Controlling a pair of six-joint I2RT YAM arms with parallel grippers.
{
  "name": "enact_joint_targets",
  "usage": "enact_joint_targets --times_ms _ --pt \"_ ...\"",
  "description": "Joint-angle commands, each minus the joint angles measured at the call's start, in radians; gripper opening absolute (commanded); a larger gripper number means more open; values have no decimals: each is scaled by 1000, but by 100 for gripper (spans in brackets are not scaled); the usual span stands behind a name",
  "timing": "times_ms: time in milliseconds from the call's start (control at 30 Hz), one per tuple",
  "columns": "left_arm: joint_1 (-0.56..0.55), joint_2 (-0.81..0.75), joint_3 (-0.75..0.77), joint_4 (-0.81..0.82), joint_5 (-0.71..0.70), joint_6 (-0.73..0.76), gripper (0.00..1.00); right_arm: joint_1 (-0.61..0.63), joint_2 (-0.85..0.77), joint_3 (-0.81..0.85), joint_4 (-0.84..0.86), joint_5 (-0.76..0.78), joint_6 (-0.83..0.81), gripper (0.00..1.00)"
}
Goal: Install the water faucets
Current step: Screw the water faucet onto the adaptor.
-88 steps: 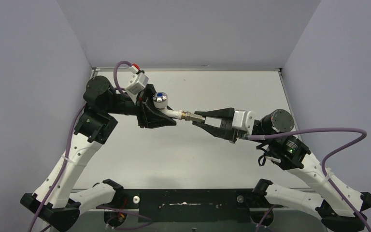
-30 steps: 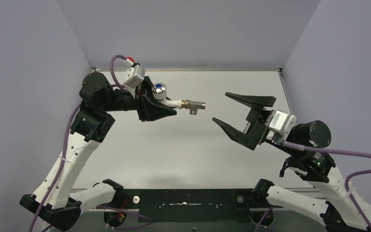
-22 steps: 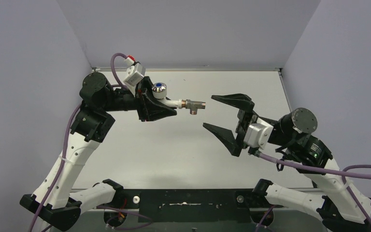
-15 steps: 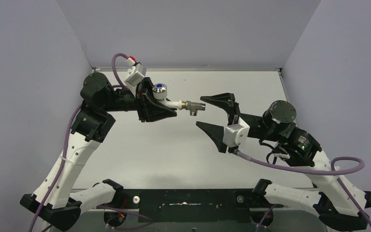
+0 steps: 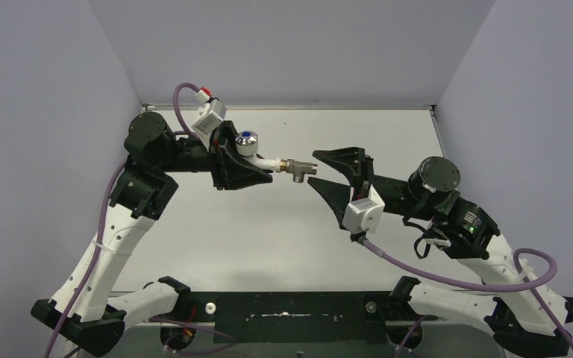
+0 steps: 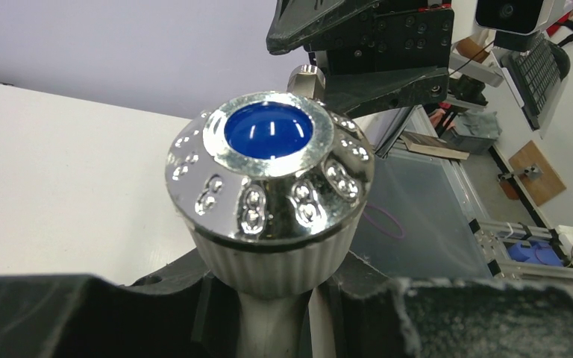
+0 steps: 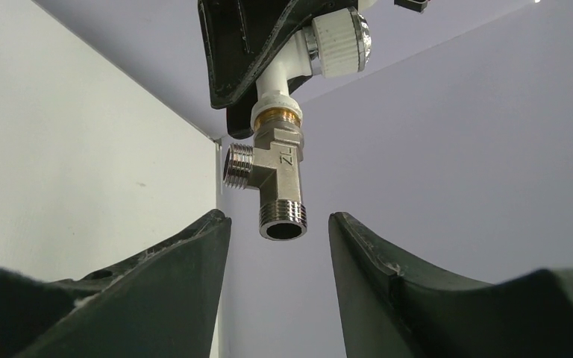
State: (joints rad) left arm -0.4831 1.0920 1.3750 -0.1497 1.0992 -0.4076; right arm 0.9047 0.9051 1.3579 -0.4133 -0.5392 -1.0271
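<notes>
While the right claw is spread and grips nothing, its jaws flank the free end of the fitting, with gaps on both sides. Long axis of the fitting runs straight away from that claw, bore facing it. Beyond: white tap body, then left claw clenched on it below the knob, all held above the table. Next is probably close and twist about that axis.

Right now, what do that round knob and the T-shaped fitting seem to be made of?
Knob: mirror-bright chrome finish, metal or plated plastic; glossy blue cap, likely plastic. T-shaped fitting: silvery metal, judging by cut threads and stamped letters, with a brass-coloured ring.
</notes>
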Motion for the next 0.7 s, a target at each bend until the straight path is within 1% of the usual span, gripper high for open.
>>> enact_joint_targets --times_ms 0,167,667 --pt "3 -17 22 50 19 -8 0 4 -3 26 50 2 -11 51" --pt "3 -12 29 48 24 -11 0 5 5 23 59 -6 -8 47" --pt "3 -10 23 52 36 -13 0 5 8 20 91 -14 32 28"
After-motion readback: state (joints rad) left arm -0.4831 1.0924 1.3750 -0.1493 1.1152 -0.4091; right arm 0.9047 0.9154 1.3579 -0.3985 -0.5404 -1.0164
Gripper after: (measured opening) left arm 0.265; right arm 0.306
